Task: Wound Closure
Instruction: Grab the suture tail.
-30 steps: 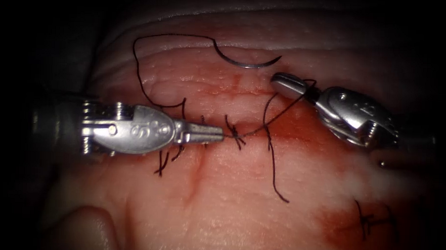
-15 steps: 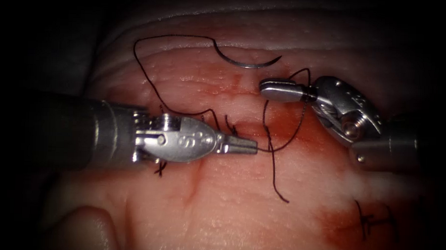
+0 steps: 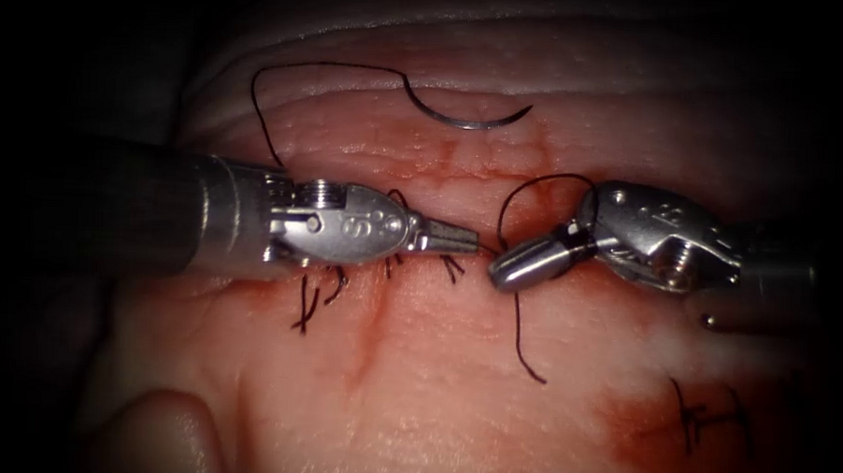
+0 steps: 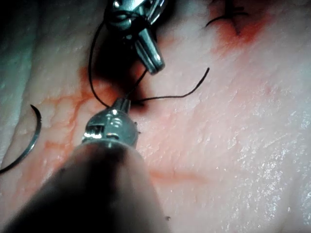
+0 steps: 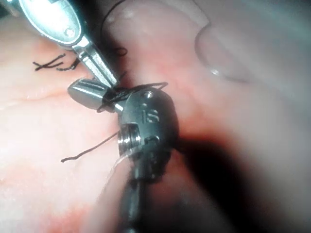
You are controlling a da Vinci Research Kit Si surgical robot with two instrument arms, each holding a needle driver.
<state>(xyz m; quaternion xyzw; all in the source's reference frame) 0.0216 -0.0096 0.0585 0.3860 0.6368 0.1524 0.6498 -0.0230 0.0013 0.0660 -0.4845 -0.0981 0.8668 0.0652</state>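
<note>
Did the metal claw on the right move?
Yes. The right tool swung its tip down and leftward, away from the resting needle, toward the left tool.

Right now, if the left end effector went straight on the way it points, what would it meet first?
Probably the right end effector: the left end effector points at its tip just ahead, with thread between them. Depth is unclear, so it might pass slightly above.
</note>
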